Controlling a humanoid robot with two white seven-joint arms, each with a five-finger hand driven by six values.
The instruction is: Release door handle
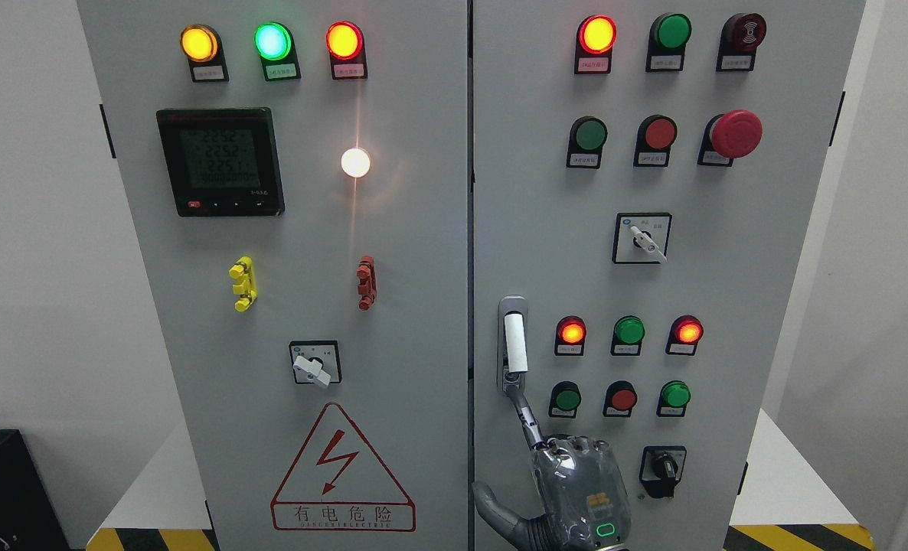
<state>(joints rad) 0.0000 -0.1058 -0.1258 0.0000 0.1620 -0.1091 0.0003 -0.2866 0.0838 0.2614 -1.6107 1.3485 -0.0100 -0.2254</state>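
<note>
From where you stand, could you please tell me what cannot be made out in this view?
Head view:
1. Labels under the lights: too small to read.
2. Meter digits: blurred.
3. Right hand: wrist cut off by the bottom edge.
4. Left hand: out of view.

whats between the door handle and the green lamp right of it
In the head view, one lit red lamp sits on the panel between the door handle and the green lamp.
</note>
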